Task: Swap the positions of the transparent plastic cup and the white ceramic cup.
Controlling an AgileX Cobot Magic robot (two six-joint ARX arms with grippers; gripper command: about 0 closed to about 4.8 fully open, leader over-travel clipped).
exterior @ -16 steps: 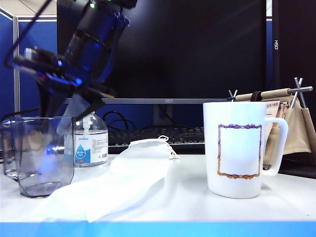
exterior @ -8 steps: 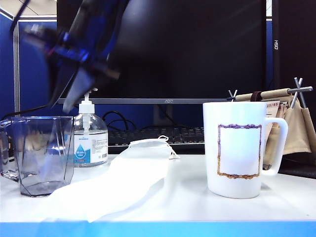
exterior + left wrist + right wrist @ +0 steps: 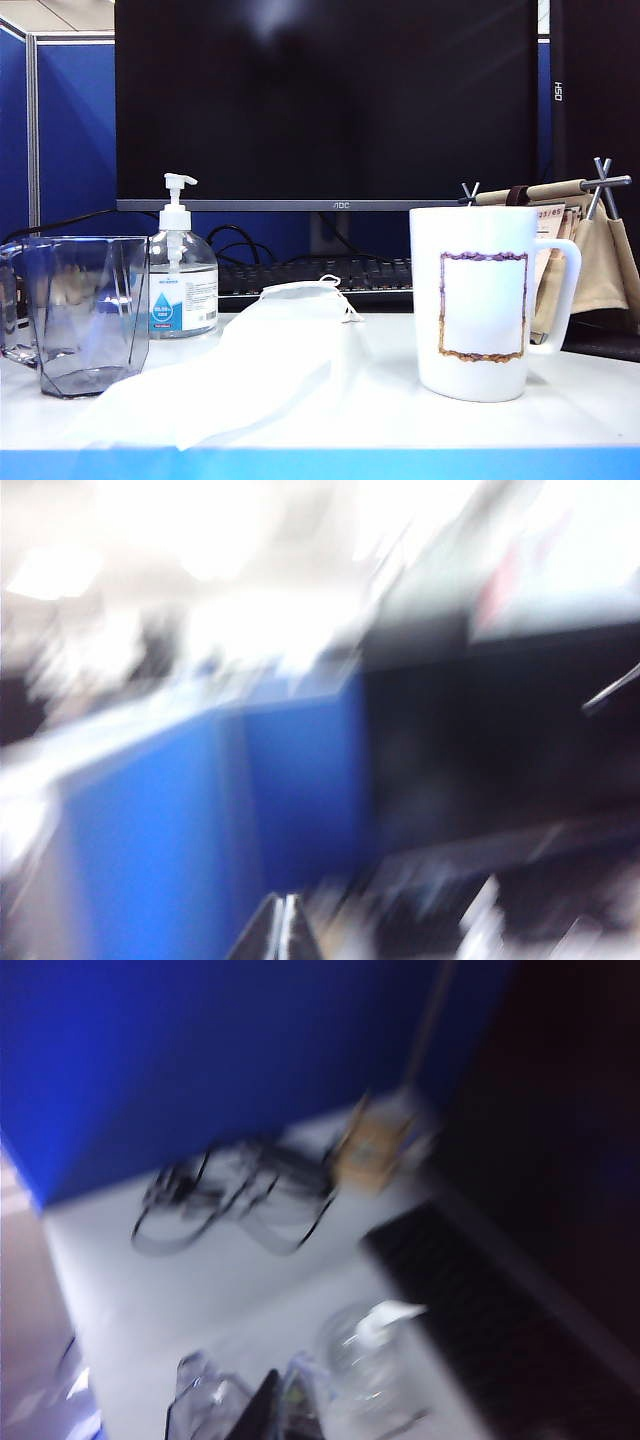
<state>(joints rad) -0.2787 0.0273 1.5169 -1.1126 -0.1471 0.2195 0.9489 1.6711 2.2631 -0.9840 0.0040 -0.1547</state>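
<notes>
Both cups parked on the white table (image 3: 580, 410), no arm near either.
Transparent plastic cup (image 3: 85, 315) stands far left beside the pump bottle (image 3: 182, 280); white ceramic cup (image 3: 480, 300) on the right, face mask (image 3: 260, 370) between. Left gripper (image 3: 281, 930) and right gripper (image 3: 272, 1410) are both pinched closed, empty, raised.

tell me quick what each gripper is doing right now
left gripper: shut, holding nothing, raised off the table.
right gripper: shut, holding nothing, above the transparent plastic cup.
</notes>
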